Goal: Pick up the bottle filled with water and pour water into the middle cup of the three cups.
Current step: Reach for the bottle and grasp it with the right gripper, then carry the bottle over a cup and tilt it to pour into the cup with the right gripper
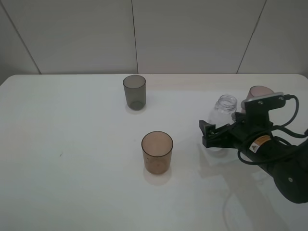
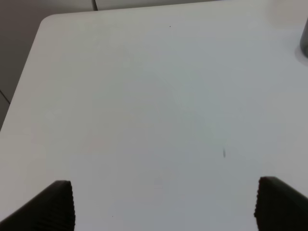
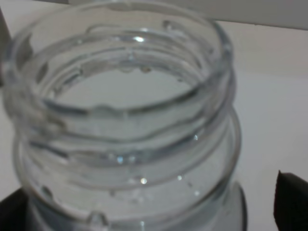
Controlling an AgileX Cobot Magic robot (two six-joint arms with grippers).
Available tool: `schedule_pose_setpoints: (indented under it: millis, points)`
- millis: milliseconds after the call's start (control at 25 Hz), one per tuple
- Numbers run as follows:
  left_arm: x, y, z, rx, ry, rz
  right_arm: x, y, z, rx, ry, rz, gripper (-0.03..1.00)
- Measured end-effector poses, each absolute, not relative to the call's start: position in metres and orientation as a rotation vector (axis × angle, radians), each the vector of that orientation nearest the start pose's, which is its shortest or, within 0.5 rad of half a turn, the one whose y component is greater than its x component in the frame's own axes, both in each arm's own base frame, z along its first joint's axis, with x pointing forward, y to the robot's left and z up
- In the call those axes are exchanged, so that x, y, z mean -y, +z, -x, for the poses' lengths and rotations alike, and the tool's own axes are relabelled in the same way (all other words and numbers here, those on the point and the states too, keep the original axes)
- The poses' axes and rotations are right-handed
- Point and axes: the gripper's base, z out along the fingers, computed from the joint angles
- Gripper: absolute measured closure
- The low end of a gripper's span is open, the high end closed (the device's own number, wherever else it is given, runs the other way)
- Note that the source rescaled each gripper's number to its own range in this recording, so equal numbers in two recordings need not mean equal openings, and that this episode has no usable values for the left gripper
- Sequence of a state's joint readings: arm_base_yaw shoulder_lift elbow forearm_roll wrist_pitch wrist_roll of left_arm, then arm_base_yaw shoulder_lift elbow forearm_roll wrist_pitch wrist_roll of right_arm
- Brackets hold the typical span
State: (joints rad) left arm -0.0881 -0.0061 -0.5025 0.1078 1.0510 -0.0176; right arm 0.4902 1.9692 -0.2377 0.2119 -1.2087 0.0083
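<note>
The clear bottle [image 1: 225, 108] stands uncapped at the right of the white table, its lower body behind my right gripper [image 1: 215, 136]. In the right wrist view the bottle's threaded neck [image 3: 125, 120] fills the frame, and the right gripper [image 3: 149, 211] has one dark fingertip showing on each side of it, with a gap at one finger, so it looks open around the bottle. The brown-amber middle cup [image 1: 157, 151] stands at the table's centre front. The dark grey cup [image 1: 134, 91] stands behind it. The pinkish-mauve cup [image 1: 259, 92] is partly hidden behind the right arm. My left gripper [image 2: 163, 202] is open and empty.
The white table [image 1: 72, 144] ends at a wall at the back. A small dark speck [image 2: 224, 153] marks the table's surface. A sliver of the grey cup [image 2: 304, 43] shows at the edge of the left wrist view. The left arm is out of the exterior view.
</note>
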Motion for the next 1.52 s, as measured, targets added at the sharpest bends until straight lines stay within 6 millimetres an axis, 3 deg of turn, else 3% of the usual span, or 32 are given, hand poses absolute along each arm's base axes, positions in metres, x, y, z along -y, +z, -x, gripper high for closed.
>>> schedule_pose_setpoints:
  millis: [200, 280, 360, 400, 480, 520, 1240, 1520]
  points:
    - [-0.009, 0.279, 0.005, -2.021, 0.062, -0.066, -0.091, 0.068, -0.209, -2.029, 0.155, 0.292, -0.02]
    - [-0.009, 0.279, 0.005, -2.021, 0.062, -0.066, -0.091, 0.068, -0.209, -2.031, 0.154, 0.293, 0.08]
    - [-0.009, 0.279, 0.005, -2.021, 0.062, -0.066, -0.091, 0.068, -0.209, -2.031, 0.15, 0.287, 0.3]
    - [-0.009, 0.279, 0.005, -2.021, 0.062, -0.066, -0.09, 0.068, -0.209, -2.032, 0.146, 0.282, 0.48]
    - [-0.009, 0.279, 0.005, -2.021, 0.062, -0.066, -0.089, 0.068, -0.21, -2.032, 0.132, 0.264, 0.93]
    - [-0.009, 0.279, 0.005, -2.021, 0.062, -0.066, -0.088, 0.068, -0.21, -2.033, 0.123, 0.253, 0.96]
    - [-0.009, 0.279, 0.005, -2.021, 0.062, -0.066, -0.085, 0.068, -0.211, -2.029, 0.077, 0.25, 0.97]
    - [-0.009, 0.279, 0.005, -2.021, 0.062, -0.066, -0.075, 0.081, -0.196, -2.022, 0.036, 0.283, 0.97]
